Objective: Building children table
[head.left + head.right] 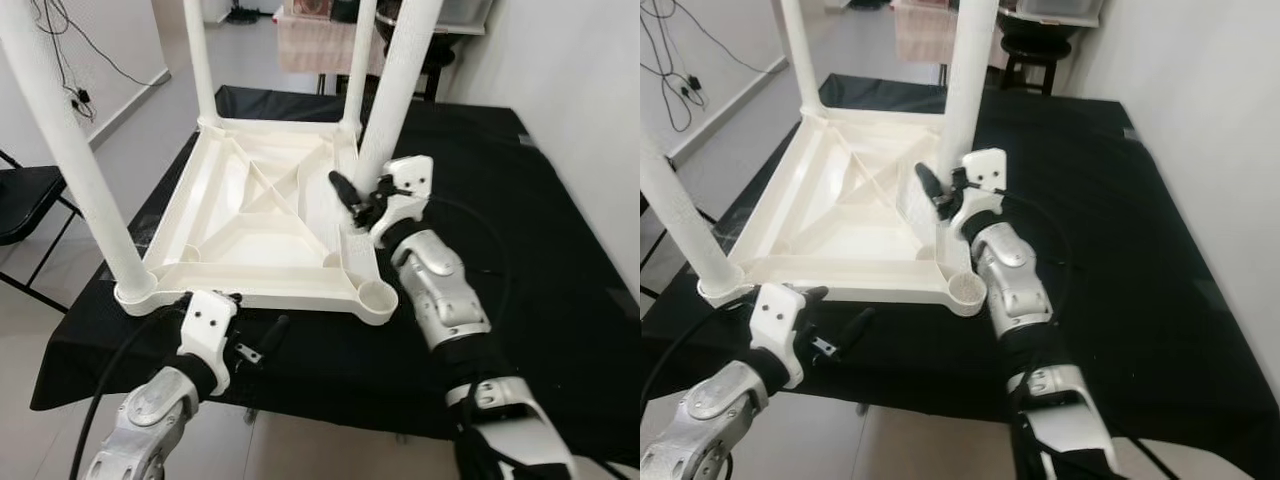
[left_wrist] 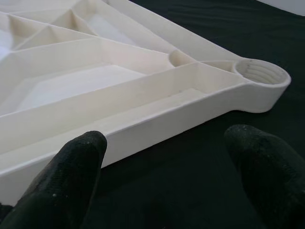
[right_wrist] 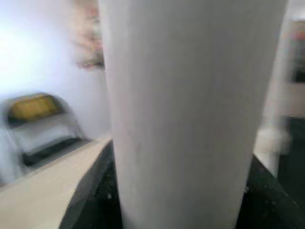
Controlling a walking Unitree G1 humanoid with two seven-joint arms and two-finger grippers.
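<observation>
1. So far, the white plastic tabletop (image 1: 262, 225) lies upside down on the black-covered work table (image 1: 520, 270), its ribbed underside facing up; this tabletop is the landmark for everything below
2. Three legs stand upright in sockets at its corners: the near-left leg (image 1: 75, 165), the far-left leg (image 1: 200, 62) and the far-right leg (image 1: 358, 65)
3. A fourth leg (image 1: 400, 90) is not in its socket yet; it is upright just beyond the near-right corner, over the tabletop's right edge, tilted a little
4. The right gripper (image 1: 372, 205) is at that leg's lower part; the right wrist view has the white shaft (image 3: 186, 114) close between dark finger shapes, so it looks pinched on the leg, though the contact itself is hard to see
5. At the near-right corner the empty threaded socket (image 1: 377, 294) is open and waiting; the left wrist view shows its ridged bore (image 2: 259, 74) clearly
6. The left gripper (image 1: 250, 340) hovers over the black cloth just in front of the tabletop's near edge, fingers (image 2: 71, 167) spread apart, holding nothing
7. By my judgement the job is about three quarters along: three legs are mounted and one is left
8. What remains is to bring the held leg's foot down to the empty corner socket, seat it straight, twist it home, then turn the table upright
</observation>
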